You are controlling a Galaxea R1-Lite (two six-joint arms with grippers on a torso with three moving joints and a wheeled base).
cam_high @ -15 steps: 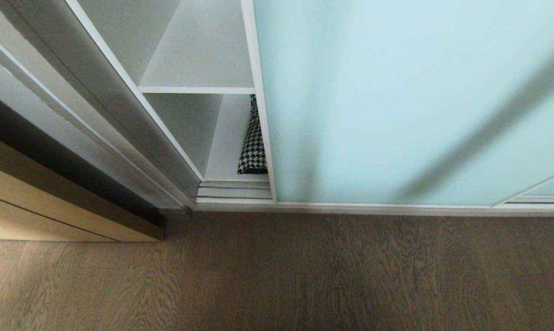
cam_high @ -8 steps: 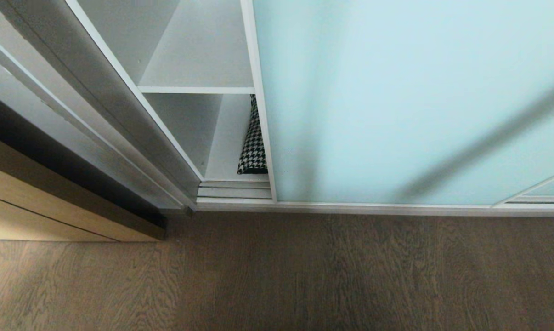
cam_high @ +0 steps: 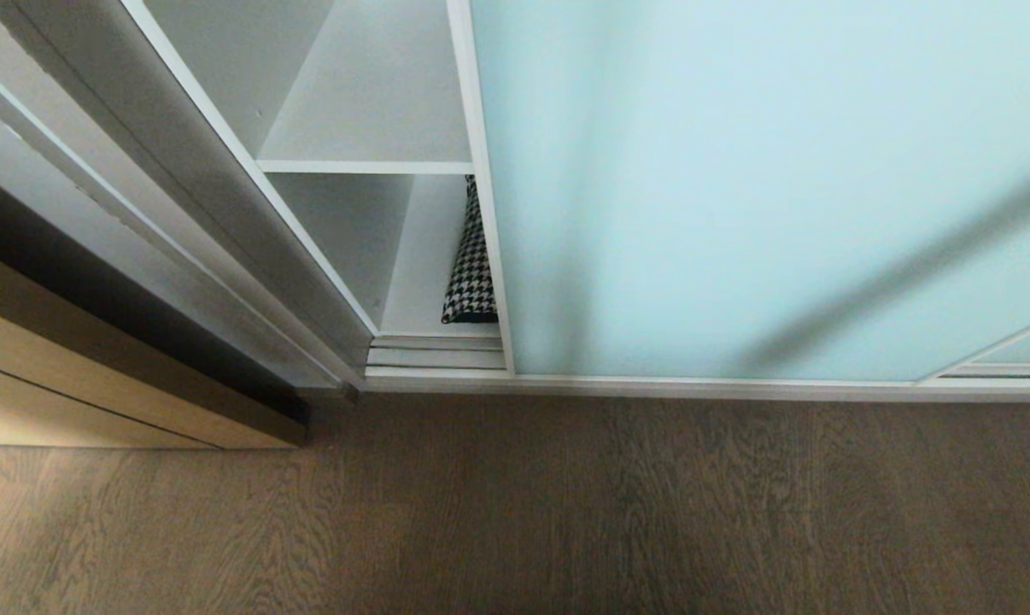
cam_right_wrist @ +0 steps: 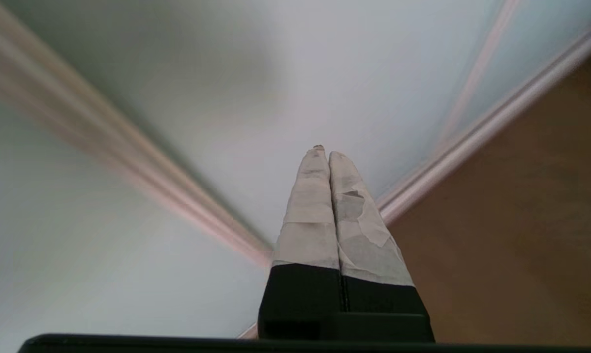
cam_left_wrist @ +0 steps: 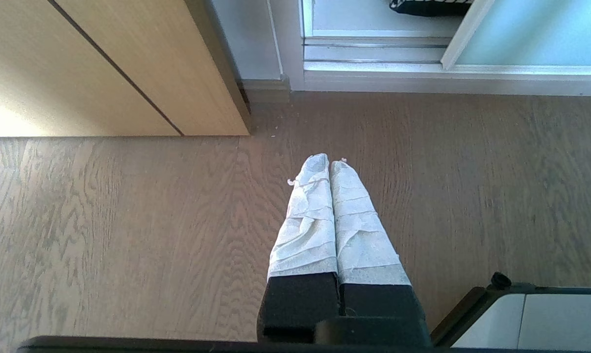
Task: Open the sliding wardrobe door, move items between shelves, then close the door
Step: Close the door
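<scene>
Beside the barely open sliding wardrobe door [cam_high: 754,188], right gripper [cam_right_wrist: 329,153] jaws pressed together, empty. Houndstooth piece [cam_high: 472,273] on bottom shelf [cam_high: 417,282]. Risk: tips skid across frosted glass, no edge purchase.

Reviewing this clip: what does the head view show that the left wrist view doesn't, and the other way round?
Only the head view shows the upper shelf and more than the bottom edge of the houndstooth piece standing against the door edge on the lower board. Only the left wrist view shows the left claw, shut and empty above the floor, and a corner of the robot's base. Both show the sliding wardrobe door, partly open, the floor track, the tan wooden door and the wood floor.
</scene>
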